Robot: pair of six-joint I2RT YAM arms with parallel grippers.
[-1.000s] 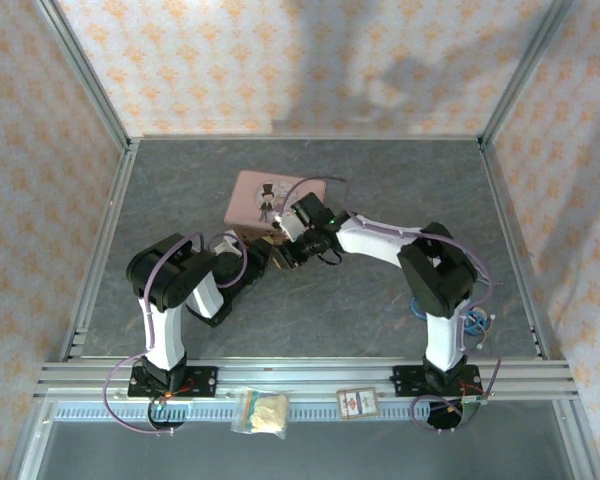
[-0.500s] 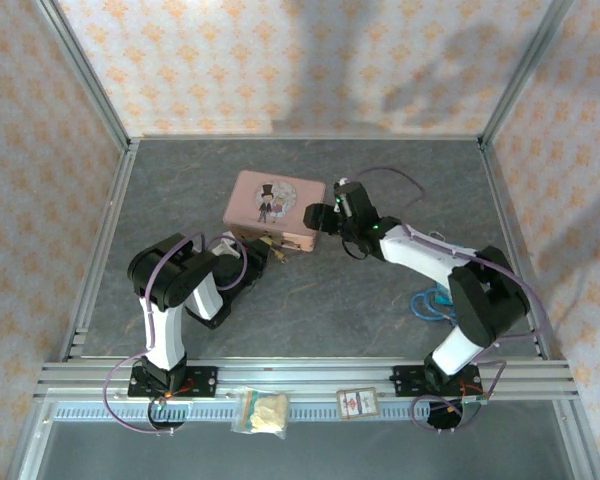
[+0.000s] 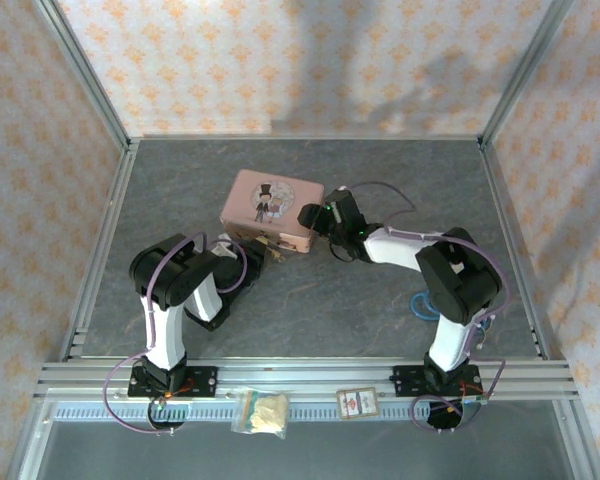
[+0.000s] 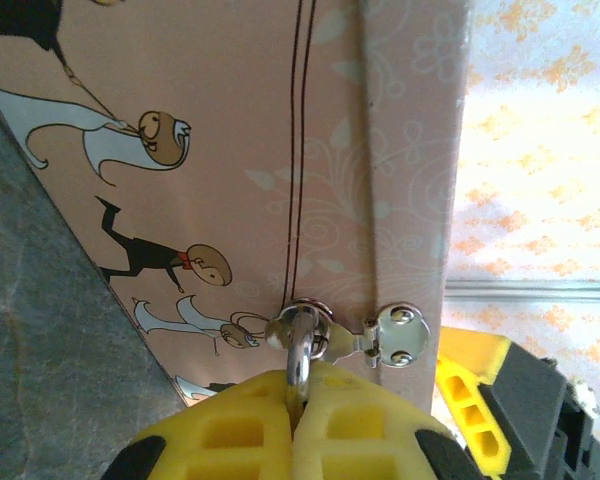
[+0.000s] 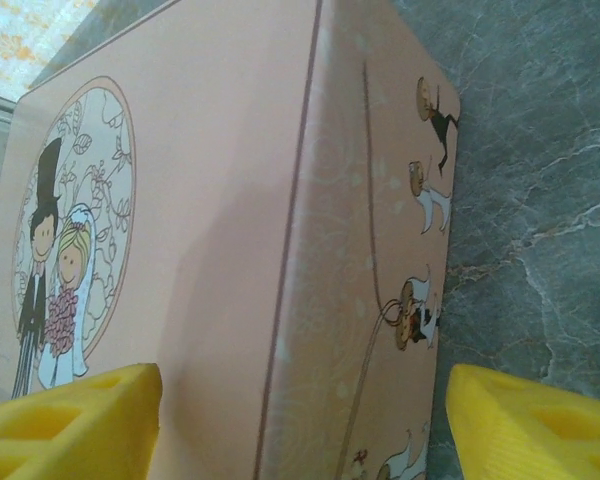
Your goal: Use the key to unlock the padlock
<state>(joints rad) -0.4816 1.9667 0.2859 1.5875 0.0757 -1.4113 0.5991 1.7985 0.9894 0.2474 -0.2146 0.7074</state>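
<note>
1. Left gripper (image 4: 298, 395): jaws clamped on the padlock (image 4: 299, 350) shackle, which hangs in the pink tin (image 4: 230, 150) hasp (image 4: 395, 335).
2. Right gripper (image 5: 305, 405): was at the padlock a second ago, now jaws apart astride the tin's end.
3. Looks like bracing the tin; unlock not done.

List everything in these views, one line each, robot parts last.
pink rectangular tin with a cartoon wedding couple: one, pink, mid-table.
silvery hasp: one, silver, on the tin's front wall.
tiny padlock: one, silvery shackle at the hasp, body hidden between the left pads.
blue coiled cable: one, blue, on the table by the right arm.
clear bag of pale contents: one, front rail.
small card: one, white and red, front rail.
grey stone-look table: one.
left gripper: yellow pads, shut on the padlock's shackle.
right gripper: yellow pads, open, astride the tin's corner.
</note>
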